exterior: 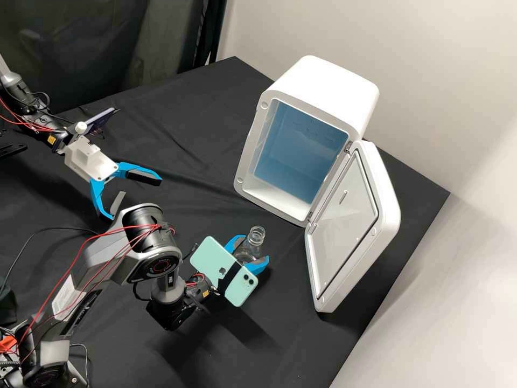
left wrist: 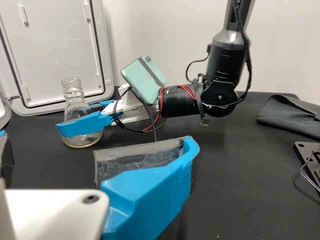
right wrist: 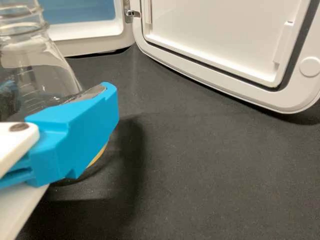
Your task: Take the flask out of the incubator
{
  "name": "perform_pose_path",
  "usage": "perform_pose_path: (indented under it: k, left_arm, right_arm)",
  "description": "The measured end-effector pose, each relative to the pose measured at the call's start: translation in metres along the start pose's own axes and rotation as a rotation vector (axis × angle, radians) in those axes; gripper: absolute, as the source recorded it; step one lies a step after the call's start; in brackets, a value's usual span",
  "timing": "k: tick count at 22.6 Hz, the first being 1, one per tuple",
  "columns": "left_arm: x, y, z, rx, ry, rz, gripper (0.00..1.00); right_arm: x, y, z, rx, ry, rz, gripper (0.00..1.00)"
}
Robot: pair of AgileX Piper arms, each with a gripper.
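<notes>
Your worktop (exterior: 204,124) is draped in black cloth and ends at a corner near the pale wall. Toward its far right side you have the white incubator (exterior: 323,91) standing on it. The blue chamber faces the arms, and the door (exterior: 350,215) is swung wide open, its lower edge down near the worktop's right edge. The flask (exterior: 256,236) stands upright on the cloth just in front of the incubator's opening, apart from both body and door. It is clear glass and has no stopper. In the left wrist view you can also see a dark folded cloth (left wrist: 290,112) lying on the worktop, with a black metal plate (left wrist: 307,152) near it.
</notes>
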Motion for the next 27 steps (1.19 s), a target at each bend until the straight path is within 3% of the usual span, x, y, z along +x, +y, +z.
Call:
perform_pose_path:
  k: [2,3,11,17,22,27]
  left_arm:
    - [0.0,0.0,0.0,0.0,0.0,0.0,1.0]
    - [0.0,0.0,0.0,0.0,0.0,0.0,1.0]
    - [0.001,-0.0003,0.001,-0.003,-0.006,0.009,1.0]
    - [0.0,-0.005,0.0,-0.009,-0.012,0.01,1.0]
    - [-0.001,-0.0038,0.002,-0.011,-0.026,0.037,1.0]
    - [-0.001,-0.0035,0.002,-0.011,-0.028,0.041,1.0]
  right_arm:
    - [0.0,0.0,0.0,0.0,0.0,0.0,0.0]
    - [0.0,0.0,0.0,0.0,0.0,0.0,1.0]
    - [0.001,-0.002,-0.002,-0.002,0.006,-0.006,1.0]
    - [0.001,-0.001,-0.002,-0.002,0.007,-0.004,1.0]
    - [-0.005,0.006,-0.011,-0.013,0.025,0.017,1.0]
    - [-0.015,0.013,-0.022,-0.027,0.05,0.036,1.0]
